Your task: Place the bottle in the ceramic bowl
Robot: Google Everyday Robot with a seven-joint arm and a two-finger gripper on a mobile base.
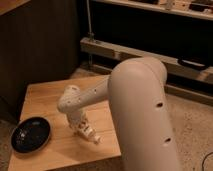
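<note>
Your end effector [80,125] is low over the tabletop [45,100], bottle [90,133] right at it (grip: can't tell). The ceramic bowl [31,134] sits well apart; with a loose hold, the bottle drops short.

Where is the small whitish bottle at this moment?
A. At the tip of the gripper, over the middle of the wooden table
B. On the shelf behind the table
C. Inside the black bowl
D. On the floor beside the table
A: the bottle is at the tip of the gripper, low over the middle of the wooden table, well apart from the ceramic bowl, which holds nothing.
</note>
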